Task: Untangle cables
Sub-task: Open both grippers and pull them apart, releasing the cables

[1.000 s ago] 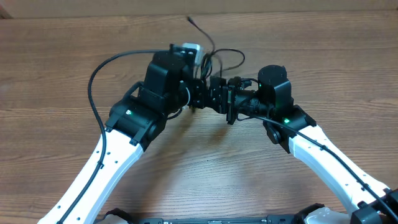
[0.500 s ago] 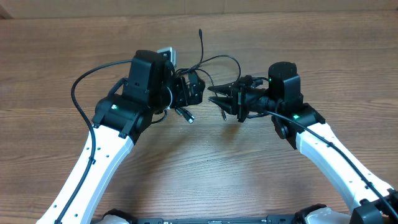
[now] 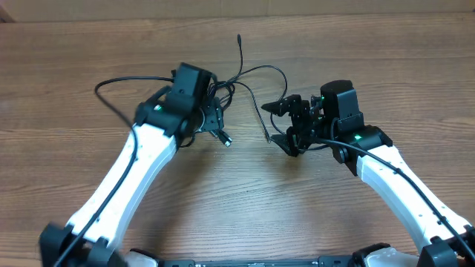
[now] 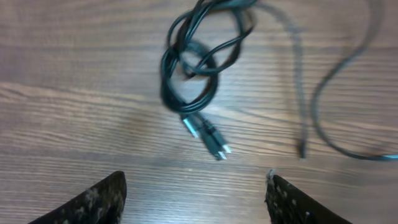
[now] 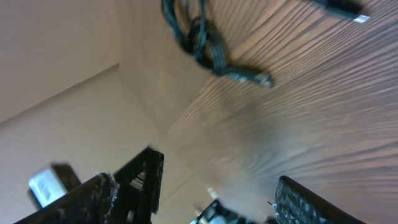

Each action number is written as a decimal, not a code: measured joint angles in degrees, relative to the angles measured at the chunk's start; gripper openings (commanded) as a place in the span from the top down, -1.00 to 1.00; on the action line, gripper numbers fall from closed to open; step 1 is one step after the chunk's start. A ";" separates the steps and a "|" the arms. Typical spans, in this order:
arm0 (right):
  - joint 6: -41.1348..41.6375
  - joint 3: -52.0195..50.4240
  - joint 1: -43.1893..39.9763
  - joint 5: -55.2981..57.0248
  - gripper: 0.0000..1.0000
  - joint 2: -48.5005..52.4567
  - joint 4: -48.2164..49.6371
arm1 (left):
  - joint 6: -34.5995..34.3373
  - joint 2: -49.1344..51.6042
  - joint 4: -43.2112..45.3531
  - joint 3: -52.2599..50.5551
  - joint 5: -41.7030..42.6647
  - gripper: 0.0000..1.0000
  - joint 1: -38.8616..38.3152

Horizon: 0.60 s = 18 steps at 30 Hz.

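The wooden tabletop [image 3: 74, 59] carries everything. The left tool [image 4: 194, 186] hangs over it, jaws spread wide with nothing between them. The right tool [image 3: 276, 123] also gapes empty. The cables [image 4: 166, 74] lie in a loose knotted coil toward the tabletop's far edge, about midway along it. Their silver-tipped plug ends [image 4: 211, 138] trail toward the near edge.

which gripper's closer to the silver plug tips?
Left. The left gripper is just by the plug tips; the right gripper is farther to their right, beyond a loose cable end.
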 measured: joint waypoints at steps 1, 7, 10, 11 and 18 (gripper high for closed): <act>-0.98 0.00 0.00 0.66 -0.63 0.00 -0.55 | -0.28 1.42 -0.02 0.00 -0.31 -0.47 0.00; -5.51 0.00 0.00 3.76 -0.65 0.00 -4.22 | -5.20 9.49 0.61 0.00 -1.07 -0.21 0.04; -6.82 0.00 -0.02 4.76 -0.66 0.00 -5.11 | -7.13 12.68 1.77 -0.02 -1.18 0.08 0.35; -7.52 0.00 0.00 5.11 -0.65 0.00 -5.22 | -7.76 13.77 2.21 -0.02 -1.18 0.07 0.59; -9.49 0.00 0.00 6.05 -0.71 0.00 -6.62 | -9.46 19.02 6.21 -0.02 -1.16 -0.04 3.21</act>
